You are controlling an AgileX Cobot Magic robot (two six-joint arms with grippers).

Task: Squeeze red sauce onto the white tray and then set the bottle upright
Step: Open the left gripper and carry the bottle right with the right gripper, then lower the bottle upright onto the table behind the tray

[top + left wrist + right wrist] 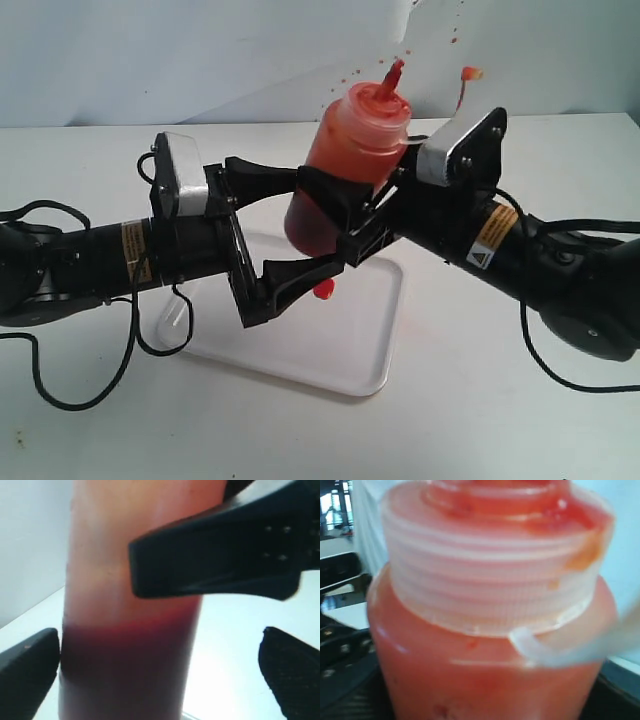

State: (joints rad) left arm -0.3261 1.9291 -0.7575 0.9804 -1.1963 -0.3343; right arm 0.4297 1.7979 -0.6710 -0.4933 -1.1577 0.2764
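Exterior view, left arm (90, 262): one rectangular sticker (133, 250) on the black forearm, yellow and white with dark lines of print. The lettering is too small to read.

Exterior view, right arm (540, 265): one matching label (491, 238) on the forearm, with white and yellow fields. At its lower end is a black-edged warning triangle (481, 257), the only sign that can be identified. The lines of text above it cannot be made out.

Bottle (350, 150): no legible print on its wall or ribbed collar in any view. Both wrist views are close and partly blurred.

No brand name, number or word can be read in these pictures.
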